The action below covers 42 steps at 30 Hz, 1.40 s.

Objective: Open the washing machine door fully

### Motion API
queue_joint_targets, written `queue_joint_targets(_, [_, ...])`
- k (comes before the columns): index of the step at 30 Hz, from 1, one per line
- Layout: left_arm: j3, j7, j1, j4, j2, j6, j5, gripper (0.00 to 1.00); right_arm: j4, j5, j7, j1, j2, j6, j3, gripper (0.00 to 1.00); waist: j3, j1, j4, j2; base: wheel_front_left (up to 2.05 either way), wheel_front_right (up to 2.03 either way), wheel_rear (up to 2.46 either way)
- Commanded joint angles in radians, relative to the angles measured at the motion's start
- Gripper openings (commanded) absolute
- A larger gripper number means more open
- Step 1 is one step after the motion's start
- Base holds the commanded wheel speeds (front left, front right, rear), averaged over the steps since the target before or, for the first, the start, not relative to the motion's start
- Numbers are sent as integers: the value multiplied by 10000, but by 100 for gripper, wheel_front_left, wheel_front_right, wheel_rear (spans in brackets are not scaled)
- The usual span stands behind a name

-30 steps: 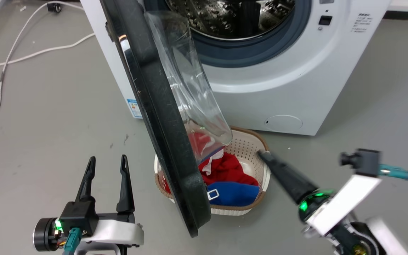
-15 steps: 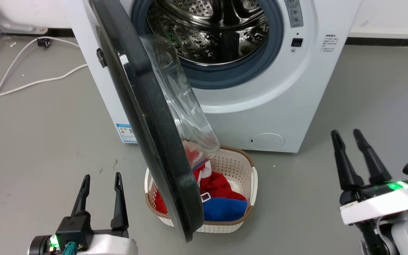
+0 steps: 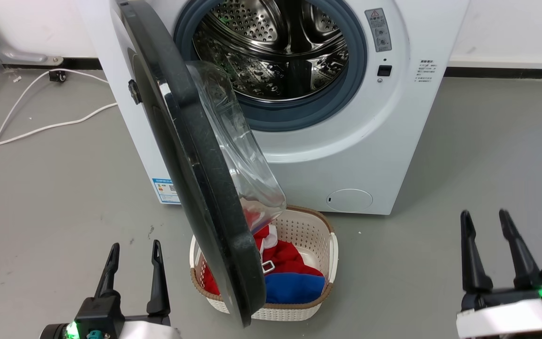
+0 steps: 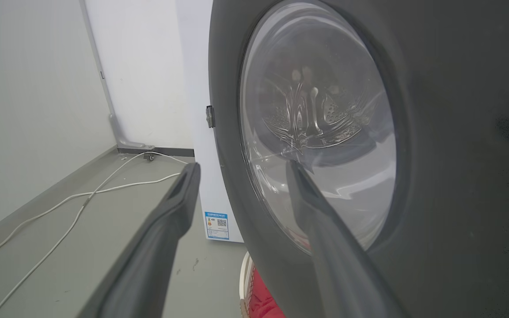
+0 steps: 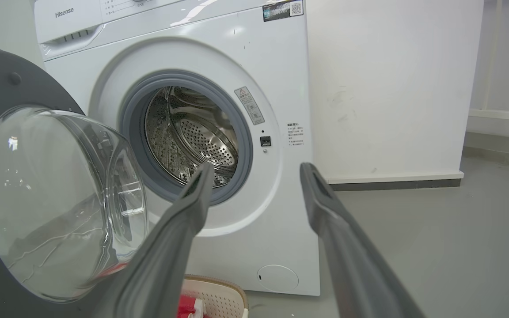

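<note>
We drew our right gripper (image 3: 484, 214) back from the wide-open washing machine door (image 3: 200, 188); it and left gripper (image 3: 135, 245) gape empty

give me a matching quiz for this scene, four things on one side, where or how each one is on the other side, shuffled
1 washing machine door
2 laundry basket
3 left pincer
4 white cable

a open and empty, lower left of the head view
b trailing over the floor left of the washing machine
c swung outward, not shut
d on the floor, holding red and blue clothes

Pairs: 1-c, 2-d, 3-a, 4-b
</note>
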Motion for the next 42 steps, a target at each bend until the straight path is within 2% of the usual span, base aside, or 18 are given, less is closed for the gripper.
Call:
queue_joint_targets(1, [18,-24,73,-18,2,12,51,100,-48,-47,-16,301,118,-2,-57,100,-16,1,-1,-1,0,0,0])
queue_joint_targets(8, [24,-24,150,6,2,45,30,100,-171,-655,-17,1039,280,-2,14,100,-45,1,-13,-1,0,0,0])
queue_joint_targets(32, [110,-24,297,289,1,134,-242,100,-738,-922,-18,1734,292,-2,35,100,-34,1,2,-1,0,0,0])
queue_joint_targets(33, [155,-24,253,227,4,173,-222,35,-727,-918,-18,1732,292,-2,35,100,-35,1,-1,-1,0,0,0])
queue_joint_targets(34, [155,-24,253,227,4,173,-222,35,-727,-918,-18,1732,292,-2,35,100,-35,1,-1,-1,0,0,0])
queue_joint_targets(35, [232,-24,209,185,2,181,-318,0,-706,-881,-18,1722,292,-2,35,100,-44,1,-9,-1,0,0,0])
queue_joint_targets(42, [570,-24,-153,-613,5,363,-150,0,-668,-885,-18,1695,291,-2,-31,100,-68,1,23,-1,0,0,0])
